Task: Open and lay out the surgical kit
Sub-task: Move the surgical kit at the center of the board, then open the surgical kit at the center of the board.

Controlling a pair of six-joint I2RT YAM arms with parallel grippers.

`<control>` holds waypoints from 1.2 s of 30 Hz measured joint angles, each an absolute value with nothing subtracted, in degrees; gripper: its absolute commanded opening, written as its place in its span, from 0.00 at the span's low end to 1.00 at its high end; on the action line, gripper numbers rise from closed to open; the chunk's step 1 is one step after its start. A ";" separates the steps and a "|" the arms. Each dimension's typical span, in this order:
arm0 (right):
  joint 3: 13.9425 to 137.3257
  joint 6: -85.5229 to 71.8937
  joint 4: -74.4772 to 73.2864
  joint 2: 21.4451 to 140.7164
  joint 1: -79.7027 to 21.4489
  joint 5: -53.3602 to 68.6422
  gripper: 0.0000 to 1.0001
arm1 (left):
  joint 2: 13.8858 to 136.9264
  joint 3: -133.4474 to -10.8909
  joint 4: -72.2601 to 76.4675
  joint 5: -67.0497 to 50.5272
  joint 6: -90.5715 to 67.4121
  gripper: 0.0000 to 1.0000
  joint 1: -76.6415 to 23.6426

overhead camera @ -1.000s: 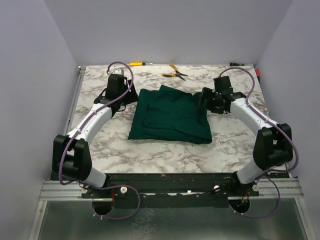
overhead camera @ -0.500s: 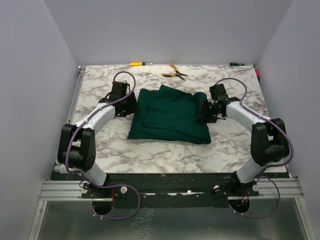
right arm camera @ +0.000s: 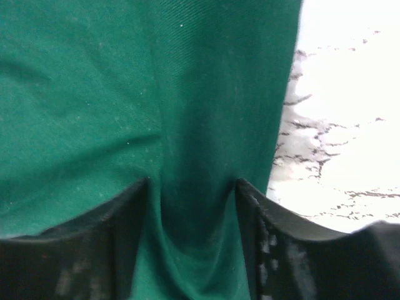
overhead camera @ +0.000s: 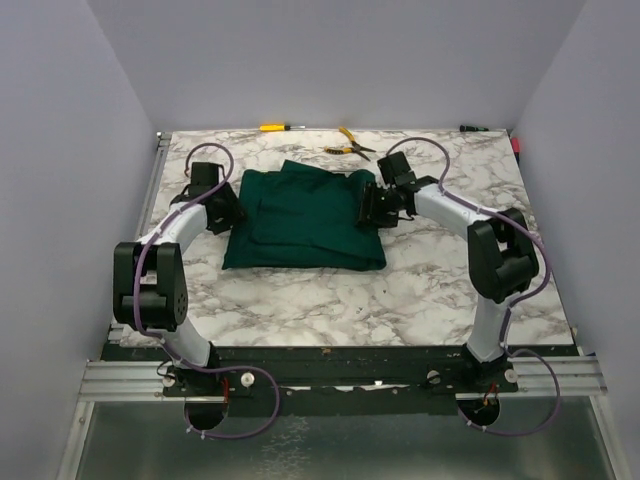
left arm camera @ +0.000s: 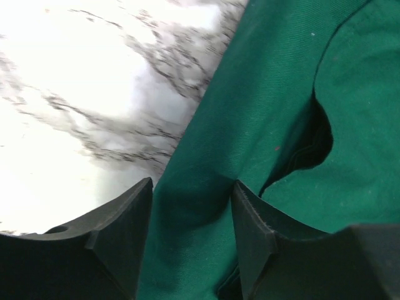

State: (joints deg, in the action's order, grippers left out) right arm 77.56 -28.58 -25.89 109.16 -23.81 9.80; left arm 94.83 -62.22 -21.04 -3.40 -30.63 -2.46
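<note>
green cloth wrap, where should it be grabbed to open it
Probably grip the green cloth wrap by its loose top layer at the left and right side edges, coming in low from each side. The folded layers end there, and the cloth puckers into a ridge a gripper can pinch.

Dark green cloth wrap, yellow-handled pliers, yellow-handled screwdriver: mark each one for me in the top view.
dark green cloth wrap (overhead camera: 300, 215), top external view, middle of its folded top.
yellow-handled pliers (overhead camera: 350, 147), top external view, handles near the pivot.
yellow-handled screwdriver (overhead camera: 271, 127), top external view, on the yellow handle.
</note>
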 measured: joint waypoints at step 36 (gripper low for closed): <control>128.38 -14.48 -23.53 140.00 -53.84 6.00 0.67 | 67.22 -65.60 -44.16 27.75 -39.77 0.66 6.04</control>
